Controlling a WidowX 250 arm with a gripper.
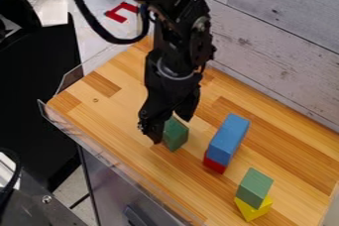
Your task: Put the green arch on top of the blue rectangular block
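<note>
The black gripper (169, 128) hangs down left of the centre, right at a green piece (176, 134) and covering its upper left part. I cannot tell whether this piece is held or whether it touches the table, and its arch shape is not clear. To its right, apart from it, a blue rectangular block (228, 134) lies on top of a red block (215, 163). Nothing rests on the blue block.
At the lower right, a second green block (255, 187) sits on a yellow piece (253, 209). The wooden table (278, 145) has a clear raised edge along its left side and a whitish plank wall (271, 36) behind it.
</note>
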